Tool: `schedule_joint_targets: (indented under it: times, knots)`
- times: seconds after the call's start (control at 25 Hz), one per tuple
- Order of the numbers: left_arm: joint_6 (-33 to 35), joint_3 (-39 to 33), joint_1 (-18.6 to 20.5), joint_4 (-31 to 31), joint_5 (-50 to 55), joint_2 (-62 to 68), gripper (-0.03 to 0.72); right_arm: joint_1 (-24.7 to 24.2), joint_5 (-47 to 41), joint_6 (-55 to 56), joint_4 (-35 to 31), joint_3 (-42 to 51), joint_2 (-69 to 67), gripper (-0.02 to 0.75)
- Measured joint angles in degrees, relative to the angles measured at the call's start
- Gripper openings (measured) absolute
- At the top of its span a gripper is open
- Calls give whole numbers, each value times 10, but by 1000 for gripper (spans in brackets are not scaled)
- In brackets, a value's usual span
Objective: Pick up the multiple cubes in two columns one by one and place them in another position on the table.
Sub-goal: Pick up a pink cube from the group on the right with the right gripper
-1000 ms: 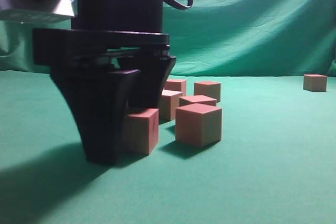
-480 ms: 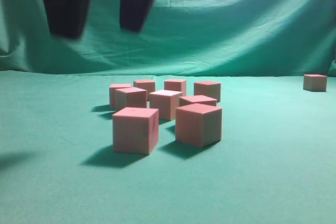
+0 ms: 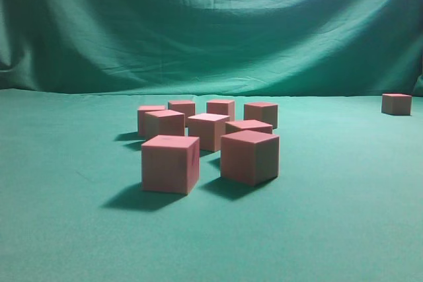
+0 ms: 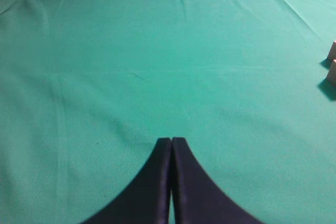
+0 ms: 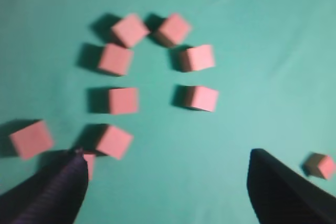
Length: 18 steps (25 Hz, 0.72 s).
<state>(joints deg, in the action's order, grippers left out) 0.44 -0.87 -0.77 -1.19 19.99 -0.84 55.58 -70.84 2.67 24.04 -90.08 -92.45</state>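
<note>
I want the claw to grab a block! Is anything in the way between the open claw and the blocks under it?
Nothing visible is in the way. The right gripper hangs with its jaws wide apart above the cubes, with only bare table showing around them.

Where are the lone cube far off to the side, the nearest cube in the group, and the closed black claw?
lone cube (image 3: pixel 396 104), exterior view, on its front face.
nearest cube (image 3: pixel 170 166), exterior view, on its front face.
closed claw, the left gripper (image 4: pixel 171 141), left wrist view, where the fingertips meet.

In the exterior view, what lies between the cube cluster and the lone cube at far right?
Only bare green table cloth separates the cluster from the lone cube.
</note>
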Motion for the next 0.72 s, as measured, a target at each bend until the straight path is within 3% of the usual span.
schedule_joint_targets:
  times: [0.32, 0.48, 0.56, 0.72]
  knots:
    - [0, 0, 0, 0, 0, 0, 0, -100, -4, 56, 21, 0, 80, 611]
    - [0, 0, 0, 0, 0, 0, 0, -196, -5, 58, 24, 14, 111, 611]
    - [0, 0, 0, 0, 0, 0, 0, -254, -6, 60, 25, 33, 122, 557]
    - [0, 0, 0, 0, 0, 0, 0, -360, 6, 68, 17, 88, 129, 560]
